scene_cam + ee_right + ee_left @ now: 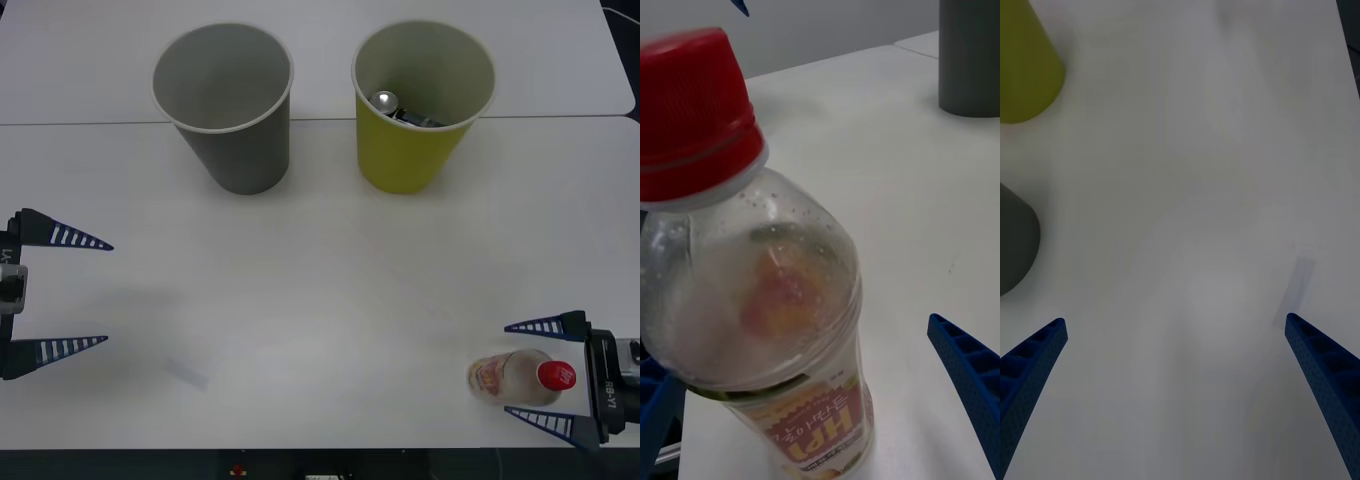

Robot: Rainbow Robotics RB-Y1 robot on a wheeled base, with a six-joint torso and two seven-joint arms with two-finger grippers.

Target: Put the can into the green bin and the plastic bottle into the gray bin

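The can lies inside the green bin at the back right, its shiny end showing. To its left stands the gray bin, with nothing visible inside. The plastic bottle, with a red cap, stands near the table's front right edge. My right gripper is open around it, one finger clearly apart from the bottle. My left gripper waits open at the left edge, holding nothing.
A seam between two white tabletops runs behind the bins. A faint pale mark lies on the table at front left. The table's front edge is close to the bottle.
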